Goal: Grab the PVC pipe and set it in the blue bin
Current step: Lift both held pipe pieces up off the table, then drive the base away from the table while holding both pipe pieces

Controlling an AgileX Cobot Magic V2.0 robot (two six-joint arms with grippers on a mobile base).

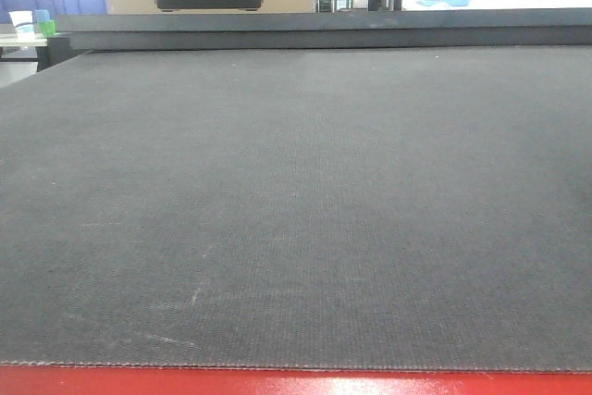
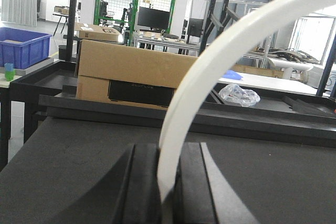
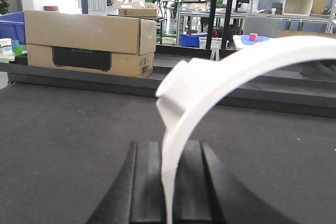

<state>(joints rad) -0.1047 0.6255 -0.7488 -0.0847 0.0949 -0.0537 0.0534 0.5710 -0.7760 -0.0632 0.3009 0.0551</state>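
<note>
Left wrist view: my left gripper point(image 2: 168, 184) pinches the white PVC pipe point(image 2: 226, 51), which arcs toward 2 o'clock. The right gripper point(image 3: 168, 182) likewise clamps a white curved pipe point(image 3: 226, 72). Past the dark mat point(image 2: 63, 171) I see a cardboard box point(image 2: 131, 66) at 11 o'clock and the blue bin point(image 2: 21, 45) at 10.

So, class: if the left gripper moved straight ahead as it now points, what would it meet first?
Probably the cardboard box beyond the table's far ledge; the mat between looks free, though depth is unclear.
</note>
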